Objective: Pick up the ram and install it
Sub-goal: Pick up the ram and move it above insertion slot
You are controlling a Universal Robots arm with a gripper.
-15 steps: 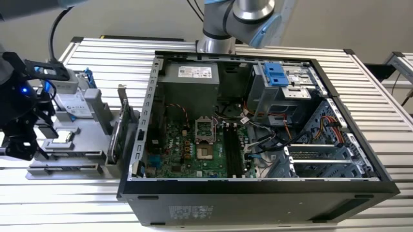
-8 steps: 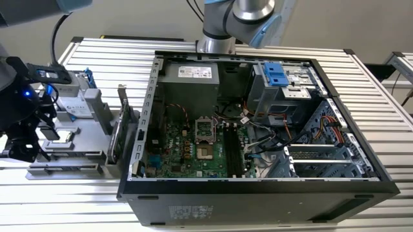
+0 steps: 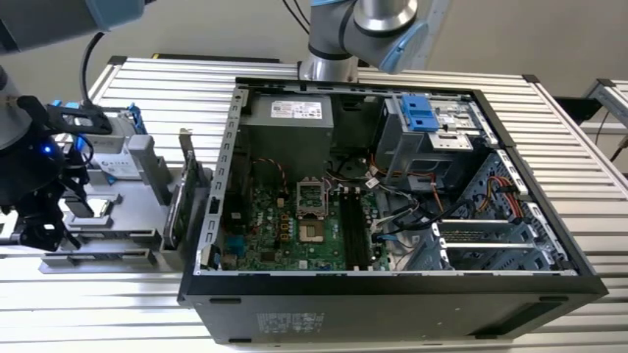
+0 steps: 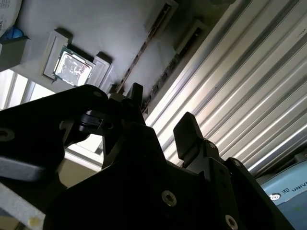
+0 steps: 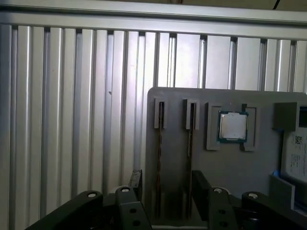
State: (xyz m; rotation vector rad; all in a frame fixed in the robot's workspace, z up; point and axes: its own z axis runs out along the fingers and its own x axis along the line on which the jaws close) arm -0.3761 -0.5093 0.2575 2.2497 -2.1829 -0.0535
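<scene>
We see a black gripper [image 5: 168, 175] hanging over a grey tray [image 5: 230, 165] that lies on a table of metal slats [image 5: 72, 120]. Its two fingers [image 5: 136, 182] are spread apart and pinch nothing.

In the first wrist view, the tray has two narrow slots side by side. The ram [image 5: 159, 153] stands on edge in one of them and shows as a thin dark strip. A second stick [image 5: 190, 153] of the same kind stands in the other slot. Both slots run toward the gap between the fingers. One finger is just outside the ram's slot and the other is in front of the second stick's slot. Neither finger touches a stick.

A square silver processor chip [image 5: 233, 126] sits in a shallow pocket of the tray, beside the slots.

In the exterior view, the tray sits at the exterior view's left, with the arm's dark wrist above it. A silver hard drive [image 3: 110, 158] with blue rails rests on the tray. A card with a metal bracket [image 3: 187, 184] stands upright at the tray's edge. Next to it, an open black computer case [image 3: 393, 294] lies on its side, its green board facing up.
</scene>
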